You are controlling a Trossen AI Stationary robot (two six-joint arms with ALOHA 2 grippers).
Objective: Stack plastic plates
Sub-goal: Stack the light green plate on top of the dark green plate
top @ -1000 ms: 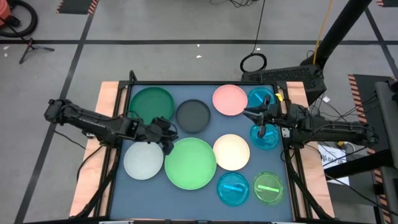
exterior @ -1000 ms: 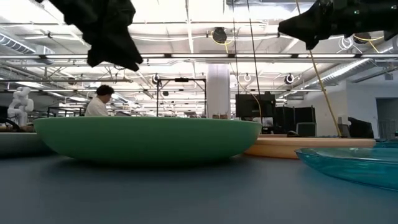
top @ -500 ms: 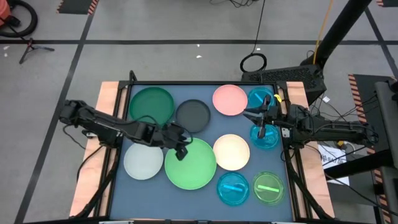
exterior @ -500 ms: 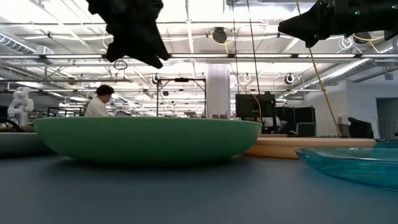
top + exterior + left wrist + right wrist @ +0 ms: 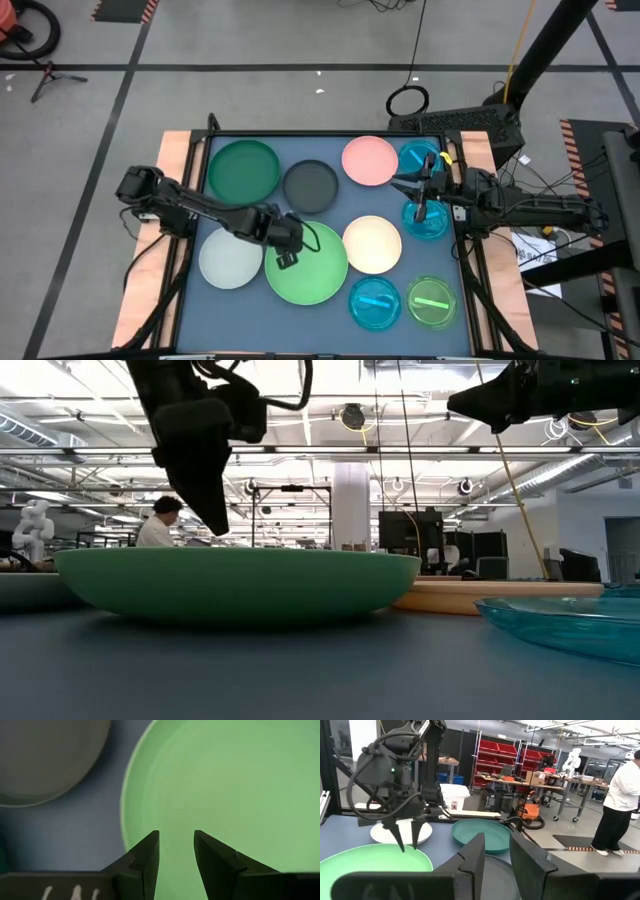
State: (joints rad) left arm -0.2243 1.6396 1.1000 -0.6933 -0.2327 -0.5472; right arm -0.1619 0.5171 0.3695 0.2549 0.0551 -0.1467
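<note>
Ten round plates lie flat on the blue mat. My left gripper is open and points down at a slant over the left part of the large light green plate. In the left wrist view its fingertips hover just inside that plate's rim, and the low view shows them slightly above the rim. The white plate lies to the left of it. My right gripper is open and level above a translucent blue plate at the table's right side.
Dark green plate, dark grey plate, pink plate and a second blue plate lie along the far side. Cream plate sits right of the light green one. A blue plate and a lime plate lie near. A person stands beyond the table.
My left gripper has moved toward the table's right and near edge, from the gap beside the white plate to above the light green plate. It has tipped to point more steeply down and come lower.
</note>
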